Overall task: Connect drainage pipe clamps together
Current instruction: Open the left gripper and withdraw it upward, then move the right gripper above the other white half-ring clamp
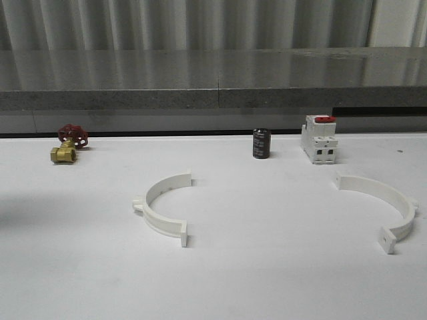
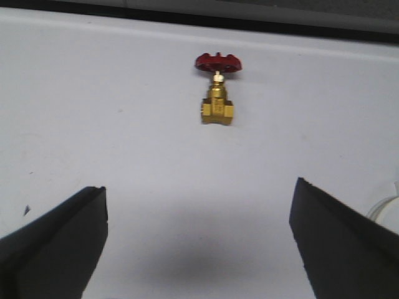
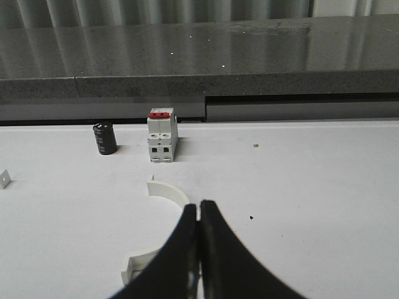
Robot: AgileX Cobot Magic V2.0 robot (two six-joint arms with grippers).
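**Two clamp halves lying apart on the white table**

Across the middle of the front view, two white plastic semicircular pipe clamp halves are lying flat on the smooth matte white table [image 1: 267, 280], well apart from each other. Lower left of centre, the left clamp half [image 1: 162, 210] is curving with its open side facing right, its small flat end tabs pointing that way and a little nub sticking out of its outer edge. At the right edge, the right clamp half [image 1: 385, 208] is arching with its open side facing left, a small hole showing in its near tab. Nothing is sitting inside either arc, and no containers are showing.

Along the far edge of the table, a small brass valve with a red spoked handwheel [image 1: 68, 143] is lying at the upper left, a short dark glossy cylinder [image 1: 261, 143] is standing upright near the centre, and a white boxy switch block with a red top [image 1: 319, 139] is standing just right of it. Behind them a grey speckled ledge is running below pale corrugated panels.

Seen from the left wrist, the left gripper [image 2: 198, 249] is hanging over bare table with its black fingers [image 2: 59, 246] spread wide apart, holding nothing. Seen from the right wrist, the right gripper [image 3: 199, 249] is hanging above the right clamp half with its curved black fingers pressed together, gripping nothing.
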